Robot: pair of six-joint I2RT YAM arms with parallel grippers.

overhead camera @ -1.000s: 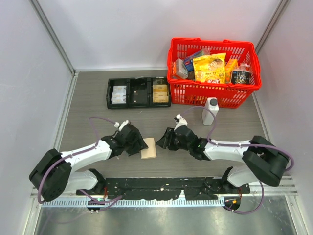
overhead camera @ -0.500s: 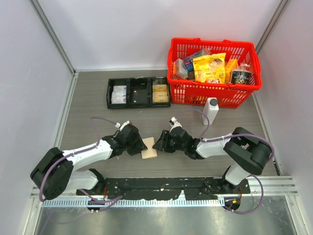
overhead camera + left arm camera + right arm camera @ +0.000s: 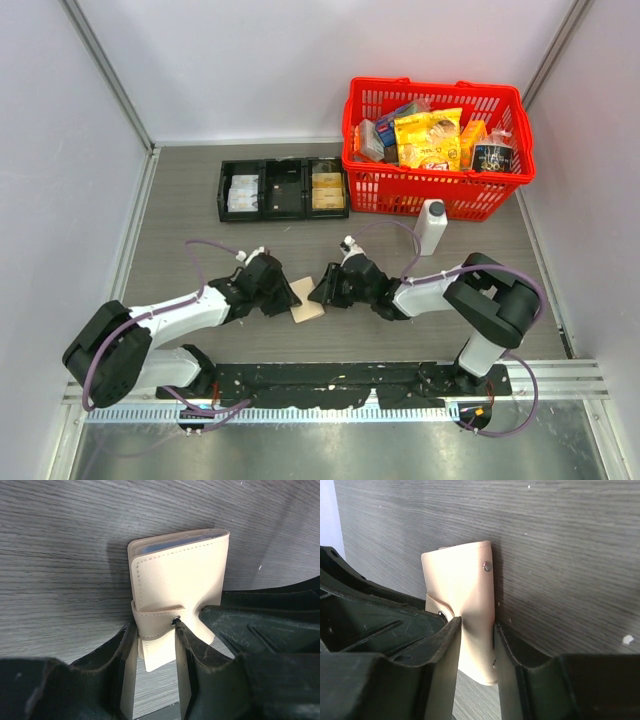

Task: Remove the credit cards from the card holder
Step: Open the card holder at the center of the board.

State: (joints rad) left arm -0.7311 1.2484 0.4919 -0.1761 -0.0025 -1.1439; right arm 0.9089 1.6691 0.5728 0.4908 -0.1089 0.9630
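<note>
From above, the card holder [image 3: 307,306] lies flat on the grey surface [image 3: 180,220], close to the near edge and about halfway between the left and right edges. The left gripper [image 3: 287,298] touches it from the left side, and the right gripper [image 3: 319,293] touches it from the right. A black tray [image 3: 283,189] sits toward the far edge. A red basket [image 3: 437,195] full of packets fills the far right corner, with a white bottle [image 3: 430,228] just in front of it.

In the left wrist view, the tan card holder [image 3: 177,577] is folded shut and its tab is snapped on. A thin blue strip shows along its far edge. The left gripper [image 3: 155,647] pinches the holder at the tab end, one finger on each side.

In the right wrist view, the right gripper [image 3: 476,647] squeezes the card holder [image 3: 462,587] between its two fingers. The holder bends a little there.
</note>
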